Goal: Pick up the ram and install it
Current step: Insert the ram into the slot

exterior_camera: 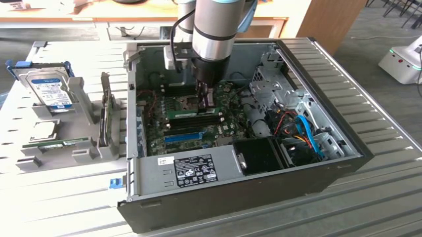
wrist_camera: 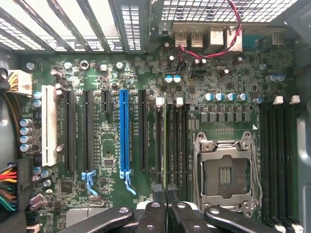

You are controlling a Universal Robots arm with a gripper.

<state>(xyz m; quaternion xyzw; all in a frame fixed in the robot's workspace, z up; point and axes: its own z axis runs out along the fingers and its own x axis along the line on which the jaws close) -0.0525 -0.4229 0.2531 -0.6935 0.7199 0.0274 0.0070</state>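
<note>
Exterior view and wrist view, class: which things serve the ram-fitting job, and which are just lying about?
Job in hand:
ram, under the shut pincer; black memory slots; motherboard.

Lying about:
hard drive; grey upright card; blue slot; processor socket.

Your slatted grey tabletop (exterior_camera: 389, 163) carries the open computer case (exterior_camera: 264, 192) across its middle. Toward the edge at the exterior view's left stands a group of grey stands (exterior_camera: 82, 106). A small blue piece (exterior_camera: 116, 183) lies just beside the case's near corner.
</note>
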